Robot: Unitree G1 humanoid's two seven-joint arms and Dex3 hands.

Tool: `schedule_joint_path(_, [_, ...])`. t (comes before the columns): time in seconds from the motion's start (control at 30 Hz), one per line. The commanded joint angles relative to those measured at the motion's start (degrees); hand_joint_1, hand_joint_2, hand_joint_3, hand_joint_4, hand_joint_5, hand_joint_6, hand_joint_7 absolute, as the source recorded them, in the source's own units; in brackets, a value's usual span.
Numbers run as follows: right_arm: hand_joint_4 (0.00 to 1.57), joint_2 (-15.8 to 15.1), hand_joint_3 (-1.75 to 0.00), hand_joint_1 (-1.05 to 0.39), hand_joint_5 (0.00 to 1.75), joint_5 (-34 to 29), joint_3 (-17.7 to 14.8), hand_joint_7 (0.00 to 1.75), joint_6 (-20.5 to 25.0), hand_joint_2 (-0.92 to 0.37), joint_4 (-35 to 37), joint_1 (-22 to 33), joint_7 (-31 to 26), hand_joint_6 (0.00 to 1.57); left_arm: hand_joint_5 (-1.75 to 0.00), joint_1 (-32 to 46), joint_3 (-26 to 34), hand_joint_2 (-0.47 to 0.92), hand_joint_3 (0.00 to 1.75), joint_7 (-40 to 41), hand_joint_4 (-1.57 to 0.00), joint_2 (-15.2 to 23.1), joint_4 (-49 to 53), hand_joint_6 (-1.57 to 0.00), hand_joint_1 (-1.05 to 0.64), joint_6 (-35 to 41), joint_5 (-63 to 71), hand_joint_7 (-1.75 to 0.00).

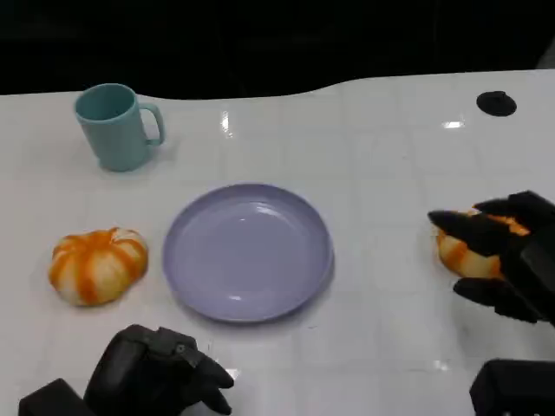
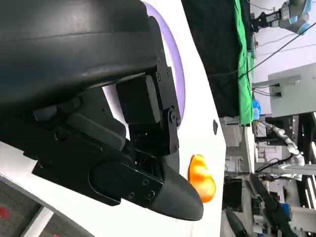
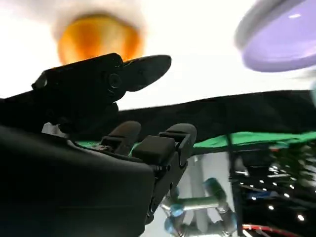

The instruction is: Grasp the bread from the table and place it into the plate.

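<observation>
An orange-yellow bread (image 1: 462, 256) lies on the white table to the right of the lavender plate (image 1: 247, 251). My right hand (image 1: 512, 256) is at the bread, thumb along its near side and fingers spread over its top, hiding its right half. Its fingers look apart and do not clamp the bread. In the right wrist view the bread (image 3: 96, 39) sits just beyond the thumb of that hand (image 3: 123, 98), with the plate (image 3: 279, 39) further off. My left hand (image 1: 160, 373) hovers near the table's front edge, fingers curled in and holding nothing. The left wrist view shows the bread (image 2: 201, 178) far off.
A teal mug (image 1: 117, 126) stands at the back left. An orange-and-white striped round piece (image 1: 97, 264) lies left of the plate. A small black disc (image 1: 496, 103) sits at the back right. The table's far edge meets a dark background.
</observation>
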Motion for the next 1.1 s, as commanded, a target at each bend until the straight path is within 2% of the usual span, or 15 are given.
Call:
schedule_joint_path(0.03, [0.00,-1.96,0.00,-0.54,0.67,-4.37,1.94,0.00,7.00,-0.91,-4.24,-0.36,1.74,0.41,-0.71,-0.19,0.22,0.91,0.00,0.01,-1.42,0.68,0.39,-1.57,-1.05,-0.34,-0.36,-0.25])
schedule_joint_path(0.2, [0.00,-1.75,0.00,-0.53,0.70,-9.37,5.11,0.00,15.87,-0.87,-7.74,-1.05,7.19,0.42,-0.70,-0.40,0.35,0.91,0.00,-0.14,-1.42,0.78,0.88,-1.57,-1.05,-0.48,-0.49,-0.25])
schedule_joint_path(0.33, [0.01,-1.90,0.00,-0.53,0.70,-11.90,8.09,0.00,19.81,-0.85,-6.89,-2.74,10.16,0.41,-0.70,-0.35,0.38,0.91,0.00,-0.15,-1.42,0.81,0.89,-1.57,-1.05,-0.57,-0.51,-0.25])
schedule_joint_path(0.5, [0.17,-1.62,0.00,-0.53,0.49,-14.32,11.69,0.00,23.77,-0.82,-2.40,-6.05,11.26,0.43,-0.70,-0.08,0.25,0.91,0.00,0.00,-1.42,0.72,0.25,-1.57,-1.05,-0.35,-0.45,-0.25])
schedule_joint_path(0.57, [0.26,-1.46,0.00,-0.51,0.36,-14.85,12.96,0.00,25.09,-0.80,-0.19,-7.40,11.11,0.45,-0.70,-0.10,0.25,0.91,0.00,-0.04,-1.42,0.69,0.37,-1.57,-1.05,-0.57,-0.45,-0.24])
schedule_joint_path(0.67, [0.30,-1.10,0.00,-0.49,0.27,-14.89,14.85,0.00,26.79,-0.80,4.51,-9.85,10.62,0.44,-0.71,-0.04,0.23,0.91,0.00,0.18,-1.42,0.71,0.41,-1.57,-1.05,-0.67,-0.22,-0.24])
schedule_joint_path(0.9, [0.34,-0.06,-0.01,-0.49,0.18,-13.04,18.00,0.00,28.66,-0.80,16.83,-15.55,7.07,0.44,-0.71,0.39,0.22,0.91,0.00,0.33,-1.43,0.71,-0.40,-1.57,-1.05,-0.09,-0.34,-0.25])
schedule_joint_path(1.1, [0.35,0.39,-0.01,-0.50,0.14,-10.98,19.88,0.00,29.11,-0.82,24.09,-18.81,4.20,0.44,-0.71,0.66,0.19,0.91,0.00,0.04,-1.42,0.76,-0.63,-1.57,-1.05,-0.35,-0.47,-0.25])
